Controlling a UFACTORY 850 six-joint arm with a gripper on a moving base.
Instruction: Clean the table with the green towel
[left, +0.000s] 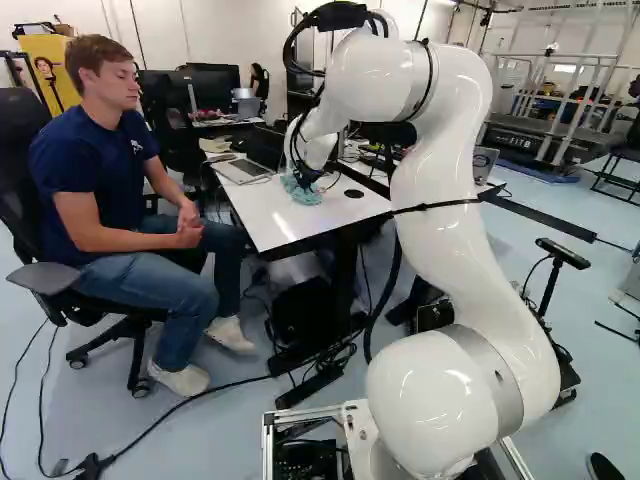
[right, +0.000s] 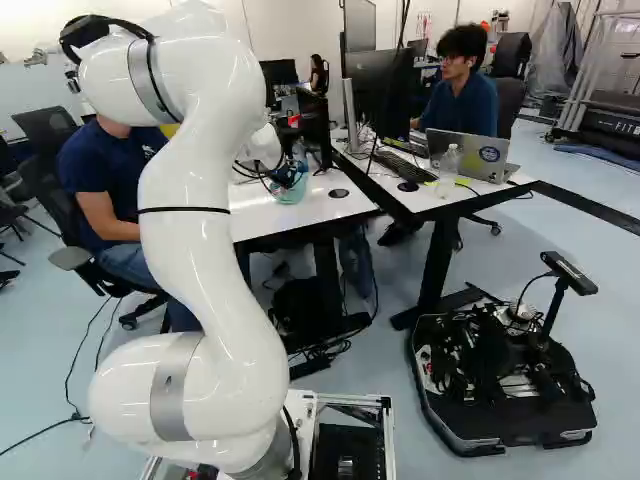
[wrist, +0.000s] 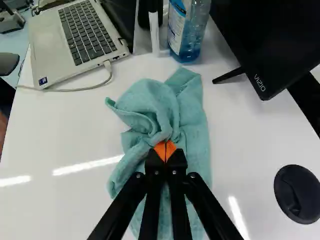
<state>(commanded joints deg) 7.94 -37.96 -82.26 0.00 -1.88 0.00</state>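
One towel, two fingers, and they have it! The black gripper (wrist: 165, 151) is clenched on a bunched fold of the green towel (wrist: 192, 117), orange pads pinching it from both sides, and the rest of the cloth spills over the white table (wrist: 65, 135) under and ahead of the grip. So we're at the wiping step, I'd say; whether a stroke is under way, these views can't tell. What's called for next? Light downward pressure and a steady drag over the glossy top, pinch kept tight, cloth between fingers and surface.

Now to the containers, and here's the tricky one: a clear bottle of blue liquid (wrist: 187, 42) stands upright just beyond the towel's far end, near the open laptop (wrist: 90, 35). Push straight ahead and the cloth could nudge it, maybe tip it, and the laptop's white cable (wrist: 77, 89) might snag on a sideways sweep. Better to swing away from that pair! Over on the neighbouring desk (right: 420, 205), another clear bottle (right: 449, 168) stands by a second laptop (right: 482, 156); its contents I can't make out.
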